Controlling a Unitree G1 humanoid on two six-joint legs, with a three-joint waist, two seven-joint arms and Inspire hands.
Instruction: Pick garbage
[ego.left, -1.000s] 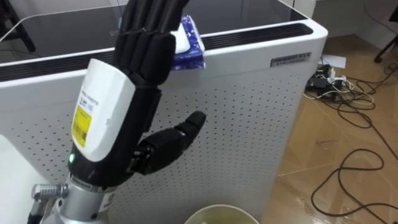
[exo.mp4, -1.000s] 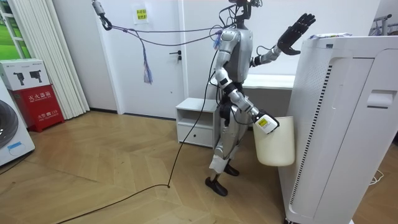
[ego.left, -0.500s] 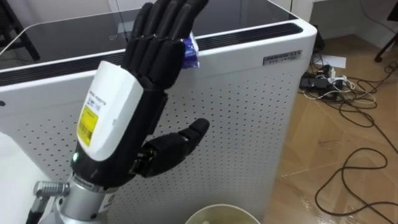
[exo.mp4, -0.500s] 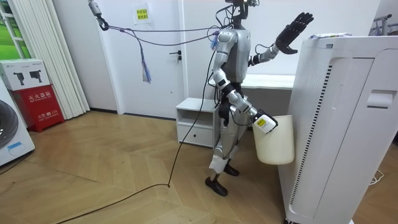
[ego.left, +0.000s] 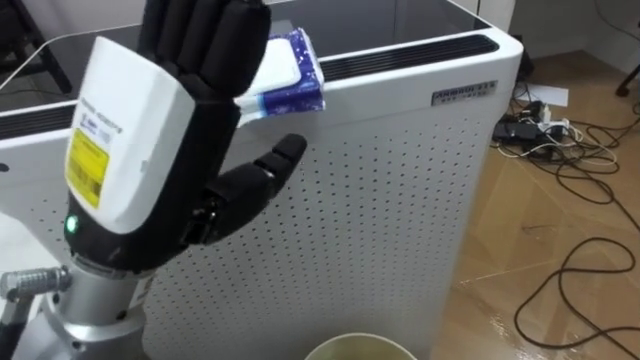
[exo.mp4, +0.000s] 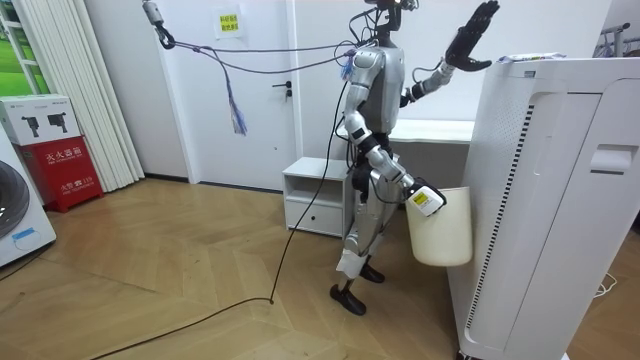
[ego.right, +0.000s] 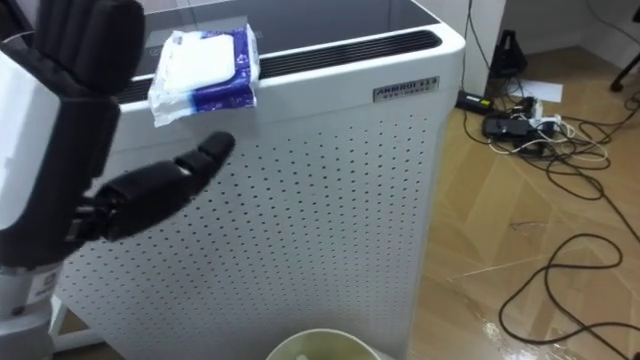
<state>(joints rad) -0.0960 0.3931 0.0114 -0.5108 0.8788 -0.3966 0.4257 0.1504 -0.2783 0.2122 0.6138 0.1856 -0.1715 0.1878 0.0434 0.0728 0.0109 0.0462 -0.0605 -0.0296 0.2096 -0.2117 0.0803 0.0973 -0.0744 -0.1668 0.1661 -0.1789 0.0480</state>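
1. Left hand (ego.left: 130, 150) is up at the left, back to the camera. Its fingers are straight and point upward, its thumb juts toward the cabinet's face, and it holds nothing.
2. Just right of those fingers is the garbage: a blue-and-white packet (ego.left: 288, 76) lying on the cabinet's top, right at the near edge. The right eye view shows a gap between hand and packet, so there's no contact.
3. The cabinet (ego.left: 400, 210), white and perforated, stands directly in front of the robot. The room view has the robot upright beside it, arm lifted above the top.
4. Low down, the bucket (exo.mp4: 440, 230) hangs at the right hand (exo.mp4: 425, 198) by the hip, and its rim peeks in at the bottom of the eye views. That hand is closed round it.
5. Far right, cables (ego.left: 565, 190) sprawl over the floor (ego.left: 560, 300), well clear of the action.
6. The step in hand looks like the reach for the packet. Next, the left hand needs to go forward and down over it, with the thumb at the near edge and the fingers closing from above. Then comes the lift and the carry down to the bucket.
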